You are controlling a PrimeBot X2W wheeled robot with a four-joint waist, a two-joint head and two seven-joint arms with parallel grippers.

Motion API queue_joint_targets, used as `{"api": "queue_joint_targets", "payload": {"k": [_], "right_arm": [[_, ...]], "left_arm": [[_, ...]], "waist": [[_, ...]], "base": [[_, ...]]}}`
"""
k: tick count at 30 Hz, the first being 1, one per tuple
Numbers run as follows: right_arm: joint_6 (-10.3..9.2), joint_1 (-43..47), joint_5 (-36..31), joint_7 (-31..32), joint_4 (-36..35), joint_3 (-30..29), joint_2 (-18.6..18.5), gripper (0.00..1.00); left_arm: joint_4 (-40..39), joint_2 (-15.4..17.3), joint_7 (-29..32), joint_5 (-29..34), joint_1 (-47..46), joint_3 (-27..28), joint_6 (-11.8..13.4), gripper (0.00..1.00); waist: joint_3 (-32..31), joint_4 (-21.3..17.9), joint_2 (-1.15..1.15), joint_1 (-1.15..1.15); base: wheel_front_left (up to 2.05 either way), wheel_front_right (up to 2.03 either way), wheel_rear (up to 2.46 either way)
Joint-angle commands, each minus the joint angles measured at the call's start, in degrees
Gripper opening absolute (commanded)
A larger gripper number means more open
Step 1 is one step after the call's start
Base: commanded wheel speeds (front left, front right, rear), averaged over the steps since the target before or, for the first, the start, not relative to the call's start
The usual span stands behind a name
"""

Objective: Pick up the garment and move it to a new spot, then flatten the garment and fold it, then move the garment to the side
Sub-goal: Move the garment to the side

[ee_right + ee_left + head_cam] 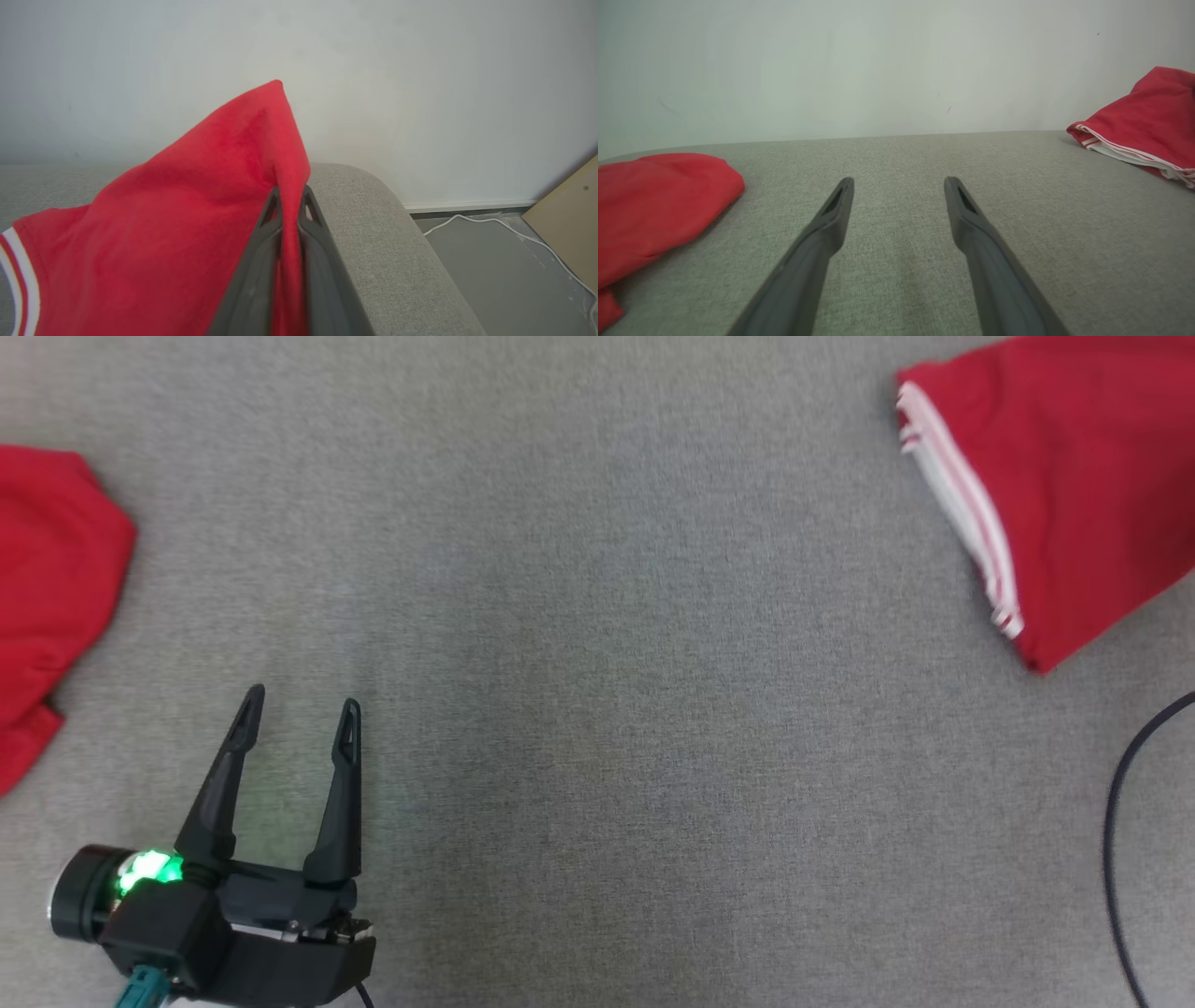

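A red garment with white stripes [1055,476] lies at the upper right of the grey padded surface [635,691]; it also appears at the right as the striped garment [1143,126]. My right gripper [290,193] is shut on a raised fold of this garment [196,219], the cloth pinched between its two dark fingers. My left gripper [301,705] stands open at the lower left, low over bare fabric, nothing between its fingers [836,214]. It is well apart from the striped garment.
A second red cloth [51,597] lies at the left edge, also seen as a red heap [654,205]. A dark cable [1116,821] curves at the right edge. Beyond the surface's rounded corner lie floor, a white cable [514,228] and a tan board [567,219].
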Motion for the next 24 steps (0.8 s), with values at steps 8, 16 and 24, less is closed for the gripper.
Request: {"api": "queue_joint_targets", "payload": {"k": [8,16,24], "right_arm": [[-0.06,-6.6,-4.3,-0.4,1.6,0.9,-3.5,0.0],[-0.06,-9.2,-7.5,-0.4,4.0,-0.7,-3.3,0.0],[-0.06,-9.7,-10.4,-0.4,6.9,-3.6,-3.3,0.0]], "left_arm": [[-5.7,2.2,1.9,1.7,0.3,0.8,0.5,1.0],[-8.3,3.1,3.3,2.0,0.7,0.5,0.9,1.0],[-9.0,3.3,3.4,1.9,0.3,0.1,1.0,1.0]], "waist": [[5.2,-2.1,-0.01,-0.01],[6.5,-2.9,-0.01,-0.01],[7.0,-2.5,-0.01,-0.01]], "base": [[0.0,0.0,0.0],[0.0,0.0,0.0],[0.0,0.0,0.0]]}}
